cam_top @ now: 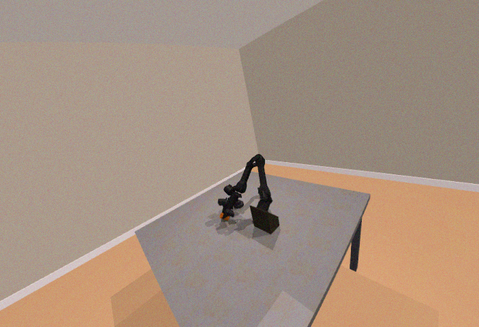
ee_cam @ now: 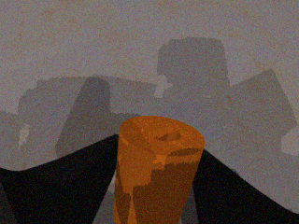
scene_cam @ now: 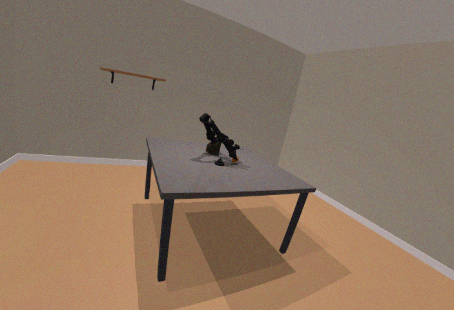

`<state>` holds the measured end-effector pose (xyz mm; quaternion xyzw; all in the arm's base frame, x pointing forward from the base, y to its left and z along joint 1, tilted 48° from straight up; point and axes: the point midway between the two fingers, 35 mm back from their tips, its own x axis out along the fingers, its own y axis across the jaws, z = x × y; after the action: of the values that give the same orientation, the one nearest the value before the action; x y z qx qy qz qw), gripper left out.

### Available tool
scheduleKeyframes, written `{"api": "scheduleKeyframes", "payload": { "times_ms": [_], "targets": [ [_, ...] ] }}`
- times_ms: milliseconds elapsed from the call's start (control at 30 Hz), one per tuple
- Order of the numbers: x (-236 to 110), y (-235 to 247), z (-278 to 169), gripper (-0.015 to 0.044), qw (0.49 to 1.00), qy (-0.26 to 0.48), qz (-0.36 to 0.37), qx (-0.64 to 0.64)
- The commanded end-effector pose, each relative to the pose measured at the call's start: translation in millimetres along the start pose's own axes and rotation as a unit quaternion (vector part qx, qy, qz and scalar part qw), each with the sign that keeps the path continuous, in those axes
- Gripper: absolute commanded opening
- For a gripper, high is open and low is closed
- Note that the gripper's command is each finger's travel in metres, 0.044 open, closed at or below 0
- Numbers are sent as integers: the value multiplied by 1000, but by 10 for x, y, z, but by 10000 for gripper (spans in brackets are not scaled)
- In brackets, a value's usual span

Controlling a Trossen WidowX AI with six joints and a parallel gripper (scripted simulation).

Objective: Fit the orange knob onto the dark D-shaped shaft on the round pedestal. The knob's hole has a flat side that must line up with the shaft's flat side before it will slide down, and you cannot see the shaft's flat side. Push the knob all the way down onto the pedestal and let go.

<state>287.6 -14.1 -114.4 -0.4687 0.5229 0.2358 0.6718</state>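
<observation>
The orange knob point(cam_top: 226, 218) point(scene_cam: 236, 159) point(ee_cam: 159, 173) is between the fingers of my gripper point(cam_top: 225, 216) point(scene_cam: 234, 159) point(ee_cam: 158, 148), which is shut on it. In the wrist view the knob's round end faces up the picture and a black finger presses each side. The knob appears a little above the table, over its shadow. The dark round pedestal point(cam_top: 239, 204) point(scene_cam: 219, 163) stands on the table beside the gripper, left of the knob in the exterior view, with its short shaft upright. In the top view the arm partly hides it. The shaft's flat side cannot be made out.
A dark slab-like block point(cam_top: 264, 220) point(scene_cam: 212, 148) stands on the grey table point(cam_top: 224, 270) point(scene_cam: 197, 181) close to the arm's base. Arm shadows fall around the knob. A wooden shelf point(scene_cam: 132, 74) is on the wall, far from the arm.
</observation>
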Motion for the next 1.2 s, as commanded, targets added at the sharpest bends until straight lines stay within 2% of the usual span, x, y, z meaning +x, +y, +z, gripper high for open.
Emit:
{"api": "scheduleKeyframes", "payload": {
  "times_ms": [0, 1167],
  "targets": [
    [-30, 8, -35, 179, 1000, -31, 1, -1],
    [-181, 32, -367, 179, 955, -296, 5, -3]
  ]
}}
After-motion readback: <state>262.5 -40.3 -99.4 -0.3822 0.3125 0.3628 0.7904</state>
